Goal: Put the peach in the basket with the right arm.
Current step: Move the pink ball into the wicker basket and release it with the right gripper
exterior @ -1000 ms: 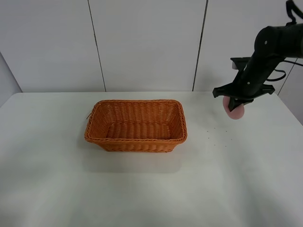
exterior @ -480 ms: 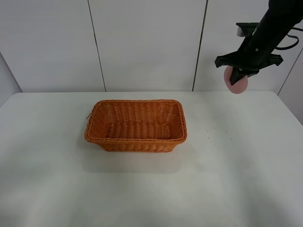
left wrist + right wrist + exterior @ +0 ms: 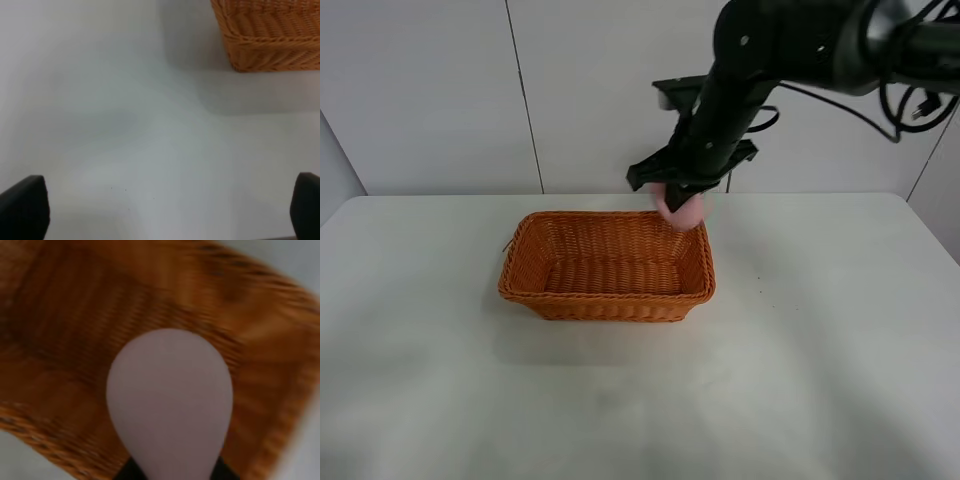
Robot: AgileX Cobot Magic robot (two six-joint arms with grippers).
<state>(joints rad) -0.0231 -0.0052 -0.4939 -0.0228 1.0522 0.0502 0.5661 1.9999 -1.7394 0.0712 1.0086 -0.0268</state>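
Observation:
The pale pink peach hangs in my right gripper, which is shut on it above the back right corner of the basket. In the right wrist view the peach fills the middle, blurred, with the woven orange-brown basket below it. The black right arm reaches in from the upper right. The left wrist view shows a corner of the basket and the two dark fingertips of my left gripper spread wide with nothing between them.
The basket stands on a white table in front of a white panelled wall. Loose black cables hang from the right arm at the upper right.
The right arm has swung left with the peach, from above the table's right side to over the basket's back right corner, and has risen a little.

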